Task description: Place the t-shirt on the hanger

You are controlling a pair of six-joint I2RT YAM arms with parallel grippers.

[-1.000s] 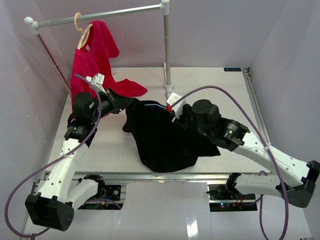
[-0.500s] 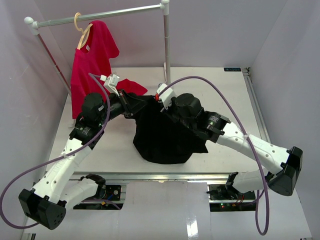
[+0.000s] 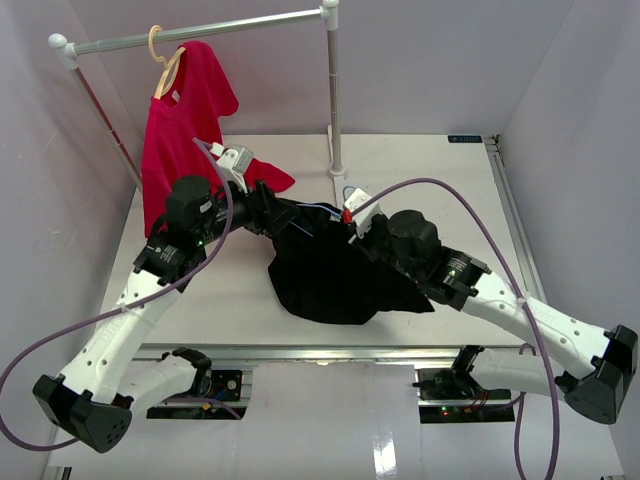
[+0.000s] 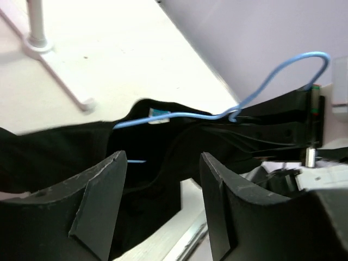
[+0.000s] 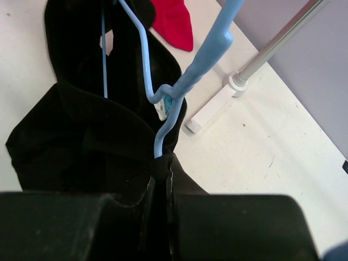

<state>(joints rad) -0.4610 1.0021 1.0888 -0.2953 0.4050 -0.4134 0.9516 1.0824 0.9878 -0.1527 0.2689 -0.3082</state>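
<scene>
The t-shirt (image 3: pixel 330 285) is pinched at the tip of the right gripper (image 5: pixel 161 163), which is closed on its cloth. The hanger (image 4: pixel 232 114) is only partly tucked into the neck, just ahead of the left gripper (image 4: pixel 163 157), which is spread apart. More pulling on is thought to be needed.

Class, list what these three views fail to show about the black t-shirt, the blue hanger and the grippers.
- Right wrist: the right gripper is shut where the hanger wire meets the t-shirt; black on black hides whether cloth is pinched too.
- Left wrist: the hanger's lower part is buried in cloth, behind the open left gripper.
- Top external: the hanger barely shows against the t-shirt.
</scene>
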